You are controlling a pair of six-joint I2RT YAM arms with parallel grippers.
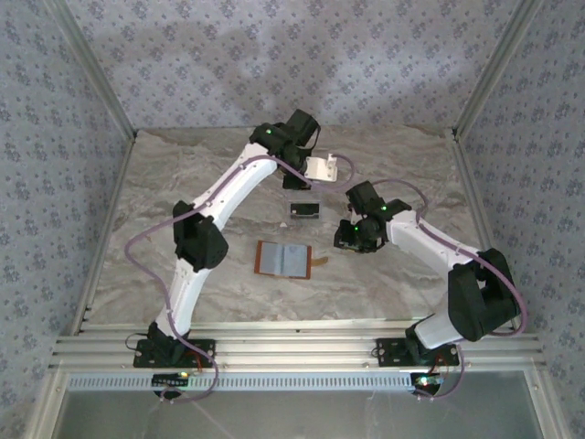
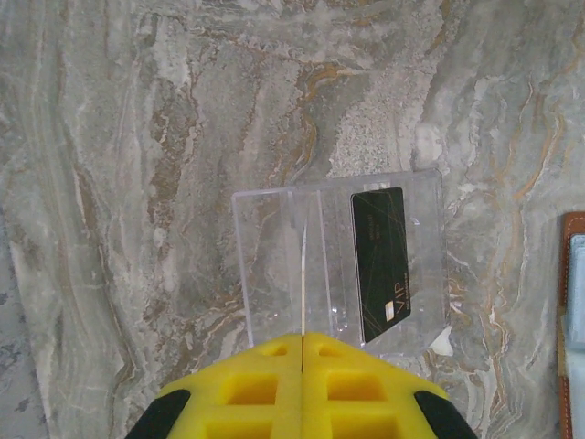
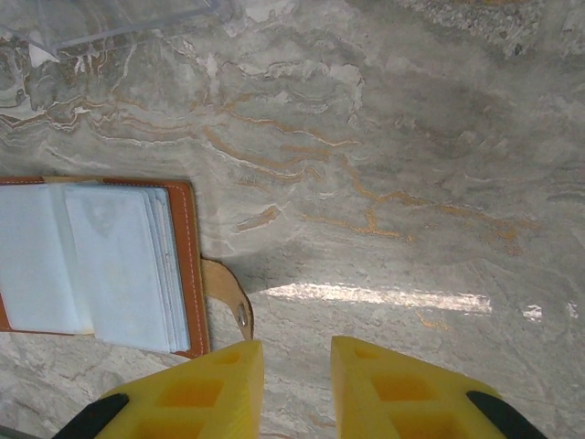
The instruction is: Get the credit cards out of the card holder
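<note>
Left gripper [image 2: 302, 343], jaws shut on what looked like a whitish card [image 2: 302, 283] held edge-on, hung over the clear tray [image 2: 270, 274] at mid-frame, where the black VIP card [image 2: 382, 265] already lay. Right gripper [image 3: 295, 352], slightly parted and empty, hovered to the right of the opened card holder [image 3: 186, 274].

The card holder [image 1: 283, 259] lies open mid-table [image 1: 183, 183], its strap tab [image 1: 322, 261] pointing right. Just beyond it, a clear tray [image 1: 292, 216] holds a dark card [image 1: 307, 209]. The left gripper [image 1: 311, 163] hangs beyond the tray, gripping what looks like a whitish card [image 1: 324, 169]. The right gripper [image 1: 350, 241] hovers right of the holder.
</note>
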